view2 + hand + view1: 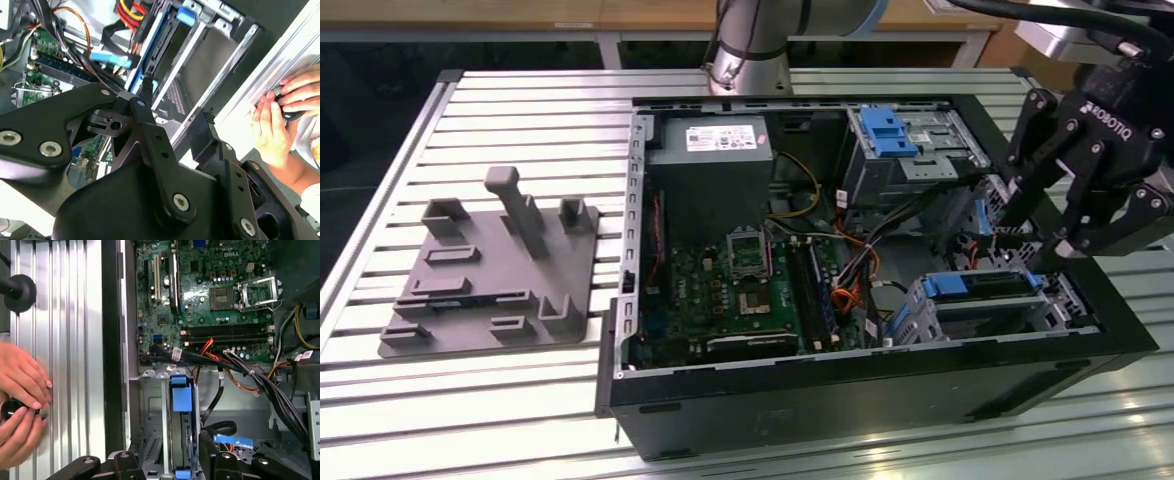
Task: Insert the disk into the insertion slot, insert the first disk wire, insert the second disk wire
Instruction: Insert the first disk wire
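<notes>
— What was inside the open computer case?

— One green motherboard, one grey power supply at the far end, a tangle of cables in black, orange, red and yellow, and two drive cages on the exterior view's right.

— And in the cages?

— The low insertion slot held the disk, with its blue carrier showing along the top. The taller cage wore one blue latch. What it held, I could not tell.

— Where was the gripper?

— Over the low cage, inside the case's wall. Its two fingers stood apart. In the first wrist view they sat one on each side of the blue carrier, clamped on nothing that I could see.

— Any wires plugged in?

— One blue connector on a black lead lay just beside the disk. Whether it was seated, I couldn't tell.

— And outside the case?

— One grey fixture with upright posts lay on the slatted table, well apart from the case on the exterior view's left. A person's two hands rested on the table beside the case, closed together around one small dark round object.
</notes>
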Robot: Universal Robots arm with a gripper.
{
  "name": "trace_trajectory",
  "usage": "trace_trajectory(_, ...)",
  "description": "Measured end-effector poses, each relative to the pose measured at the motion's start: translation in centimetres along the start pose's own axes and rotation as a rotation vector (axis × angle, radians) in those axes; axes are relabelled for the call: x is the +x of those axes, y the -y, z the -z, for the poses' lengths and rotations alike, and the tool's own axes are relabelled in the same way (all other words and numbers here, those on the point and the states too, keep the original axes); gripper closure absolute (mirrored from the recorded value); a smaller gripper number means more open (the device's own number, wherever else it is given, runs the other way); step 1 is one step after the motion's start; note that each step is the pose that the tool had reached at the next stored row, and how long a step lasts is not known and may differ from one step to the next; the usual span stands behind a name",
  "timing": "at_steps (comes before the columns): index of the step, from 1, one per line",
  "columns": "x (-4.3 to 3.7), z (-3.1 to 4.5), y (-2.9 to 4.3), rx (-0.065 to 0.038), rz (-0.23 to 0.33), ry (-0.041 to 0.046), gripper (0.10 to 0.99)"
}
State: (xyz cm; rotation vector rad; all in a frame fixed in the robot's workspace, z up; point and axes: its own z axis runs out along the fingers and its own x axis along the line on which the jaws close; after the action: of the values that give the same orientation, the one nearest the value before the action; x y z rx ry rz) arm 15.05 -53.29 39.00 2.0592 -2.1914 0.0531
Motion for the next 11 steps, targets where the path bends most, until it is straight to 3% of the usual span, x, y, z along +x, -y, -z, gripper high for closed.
trace_trajectory(2, -0.06, -0.08, 0.52, -0.002, 0.0, -0.0044, 0.529)
trace_trajectory(8, -0.15, -0.18, 1.85, -0.012, -0.001, -0.0416, 0.529)
trace_trajectory(11, -0.25, -0.36, 2.09, -0.013, 0.001, -0.0568, 0.529)
